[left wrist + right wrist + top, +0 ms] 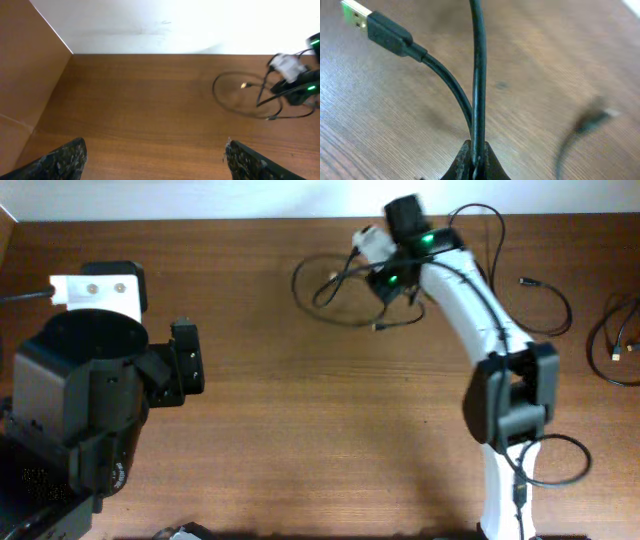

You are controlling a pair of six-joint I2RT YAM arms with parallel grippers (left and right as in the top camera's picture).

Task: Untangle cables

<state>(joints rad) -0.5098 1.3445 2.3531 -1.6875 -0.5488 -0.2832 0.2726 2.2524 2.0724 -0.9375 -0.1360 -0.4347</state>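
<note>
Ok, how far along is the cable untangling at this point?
Partly done, it seems: one cable and a second cable lie apart at the right. In hand: the right pincer is shut on two strands of the far bundle. Remaining: that bundle's loops cross each other; the left pincer hangs open.

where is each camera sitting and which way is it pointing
Overhead: fixed above the table, looking straight down; the left arm and right arm show, with the right gripper at the cable loops.
Left wrist: on the raised left arm, facing across the table toward the back wall; the open left gripper frames the bottom edge.
Right wrist: close above the wood, looking past the shut right gripper at two pinched strands and a plug.
Shared: overhead and left wrist both show the cable loops and right gripper.
</note>
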